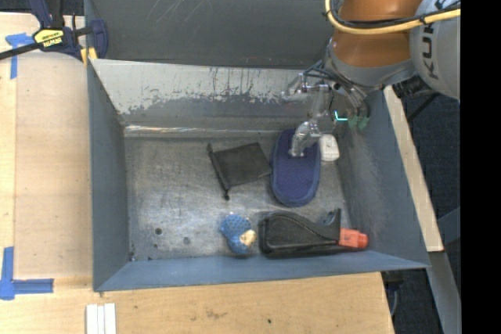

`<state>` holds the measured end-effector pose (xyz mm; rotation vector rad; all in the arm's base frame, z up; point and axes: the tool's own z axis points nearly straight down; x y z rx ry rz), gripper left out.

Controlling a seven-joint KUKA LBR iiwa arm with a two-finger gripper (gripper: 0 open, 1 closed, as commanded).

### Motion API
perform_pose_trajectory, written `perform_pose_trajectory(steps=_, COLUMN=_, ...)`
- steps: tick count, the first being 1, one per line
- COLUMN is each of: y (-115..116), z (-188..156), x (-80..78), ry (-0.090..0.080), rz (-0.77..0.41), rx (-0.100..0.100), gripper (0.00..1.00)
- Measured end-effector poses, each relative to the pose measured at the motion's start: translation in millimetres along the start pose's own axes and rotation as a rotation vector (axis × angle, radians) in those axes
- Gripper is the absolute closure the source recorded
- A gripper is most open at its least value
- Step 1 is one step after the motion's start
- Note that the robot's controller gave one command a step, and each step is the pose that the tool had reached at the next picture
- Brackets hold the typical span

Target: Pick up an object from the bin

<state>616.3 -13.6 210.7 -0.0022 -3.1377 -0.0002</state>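
Observation:
My gripper (302,140) hangs at the back right of the bin, its tip over the far end of a dark blue oval pad (296,176) that lies flat on the floor. I cannot tell if it touches the pad. A small white piece (329,149) sits just right of the tip, at the pad's upper right edge. Left of the pad lies a dark grey square sheet (239,163).
Along the front wall lie a black tool with an orange end (304,237) and a small blue and yellow lump (237,234). The arm with its orange cover reaches in over the bin's back right corner. The left half of the floor is bare metal.

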Motion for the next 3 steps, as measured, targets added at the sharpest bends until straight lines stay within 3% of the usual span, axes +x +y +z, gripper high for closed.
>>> perform_pose_trajectory(steps=1, y=13, z=131, x=14.4, ry=-0.006, rz=-0.164, rx=-0.003, gripper=0.00)
perform_pose_trajectory(steps=2, y=12, z=128, x=12.7, ry=-0.012, rz=-0.164, rx=0.000, gripper=1.00)
perform_pose_trajectory(steps=3, y=28, z=-53, x=12.8, ry=-0.017, rz=-0.443, rx=0.003, gripper=1.00)
